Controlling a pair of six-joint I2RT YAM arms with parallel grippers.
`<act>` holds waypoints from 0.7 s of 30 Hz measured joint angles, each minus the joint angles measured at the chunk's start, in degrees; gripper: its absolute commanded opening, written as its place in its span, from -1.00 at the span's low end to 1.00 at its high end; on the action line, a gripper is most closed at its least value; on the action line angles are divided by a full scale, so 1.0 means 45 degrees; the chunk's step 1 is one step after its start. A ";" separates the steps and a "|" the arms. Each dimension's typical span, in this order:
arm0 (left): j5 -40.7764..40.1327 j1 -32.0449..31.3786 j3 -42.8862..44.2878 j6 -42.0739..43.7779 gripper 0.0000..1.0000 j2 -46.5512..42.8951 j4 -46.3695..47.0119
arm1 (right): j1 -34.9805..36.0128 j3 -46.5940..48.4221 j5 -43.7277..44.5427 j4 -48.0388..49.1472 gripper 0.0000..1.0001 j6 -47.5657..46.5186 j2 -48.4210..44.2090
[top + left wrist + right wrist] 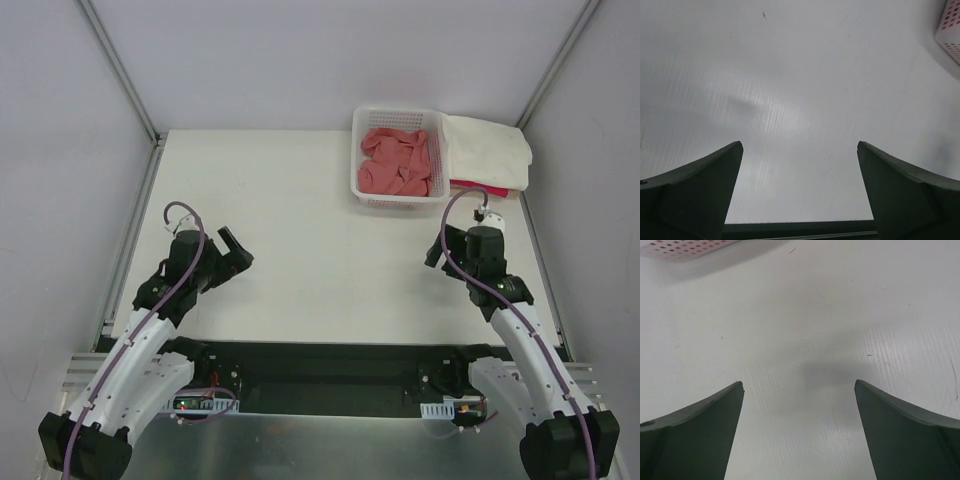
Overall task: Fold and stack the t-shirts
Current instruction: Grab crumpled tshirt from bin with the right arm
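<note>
Salmon shirt (398, 162) lies crumpled in the basket (357, 150), which sits at the far edge of the tabletop (290, 210), right of centre. The heap covers the basket floor, lumpy, with folds running every way. No collar, hem or sleeve can be told apart from above.

Just beside the basket, in the far right corner, the cream shirt (487, 148) lies as a rough flat rectangle over the pink shirt (478, 187). Only a strip of the pink one shows along the near side. Those two look folded and stacked; the salmon one looks like the one left to do.

Left gripper (236, 254) hangs over bare tabletop toward the near left, jaws wide apart, nothing between them. Right gripper (434, 252) hangs toward the right edge, near the basket's near right corner, jaws likewise wide apart and empty.

Handling, as judged:
- **Cloth:** light and limp, so it will drape and drag rather than hold a shape. It is neither fragile nor slippery, so a pinch on one raised ridge should hold.
- **Risks:** catching several layers at once, or a fingertip snagging the lattice wall. The basket looks like light plastic and may rise with the shirt.
- **Where to hold:** likely a high fold atop the heap, clear of the rim, lifted straight up. Once the shirt is spread on open tabletop, the shoulders or hem corners would suit, one per gripper.
</note>
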 measured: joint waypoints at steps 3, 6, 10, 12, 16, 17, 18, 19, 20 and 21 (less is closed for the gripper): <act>-0.0034 0.0000 0.0000 -0.0136 0.98 -0.0248 0.0010 | 0.0000 0.0000 0.0063 -0.0010 0.93 0.0000 -0.0267; -0.0034 0.0000 -0.0005 -0.0180 0.99 -0.0262 0.0010 | 0.0000 0.0000 0.0121 -0.0010 0.93 0.0000 -0.0554; -0.0049 0.0000 -0.0068 -0.0277 0.98 -0.0243 0.0010 | 0.0000 0.0087 0.0141 -0.0126 0.93 -0.0015 -0.0651; -0.0063 0.0000 -0.0092 -0.0311 0.99 -0.0107 0.0010 | 0.0000 0.0471 0.0219 -0.0457 0.93 -0.0029 -0.0306; -0.0058 0.0000 -0.0097 -0.0384 0.99 0.0238 0.0010 | 0.0000 0.2108 0.0078 -0.0933 0.93 -0.0097 0.1127; -0.0058 0.0000 -0.0097 -0.0389 0.99 0.0296 0.0010 | 0.0000 0.2696 -0.0039 -0.1010 0.93 -0.0136 0.1588; -0.0058 0.0000 -0.0097 -0.0389 0.98 0.0306 0.0010 | 0.0000 0.3249 -0.0141 -0.1025 0.93 -0.0189 0.1982; -0.0058 0.0000 -0.0097 -0.0389 0.99 0.0306 0.0010 | 0.0000 0.3827 -0.0228 -0.1039 0.93 -0.0219 0.2395; -0.0063 0.0000 -0.0102 -0.0389 0.99 0.0291 0.0010 | 0.0005 0.4527 -0.0272 -0.1180 0.93 -0.0223 0.2929; -0.0068 0.0000 -0.0131 -0.0403 0.99 0.0277 0.0024 | 0.0005 0.5289 -0.0301 -0.1428 0.93 -0.0238 0.3468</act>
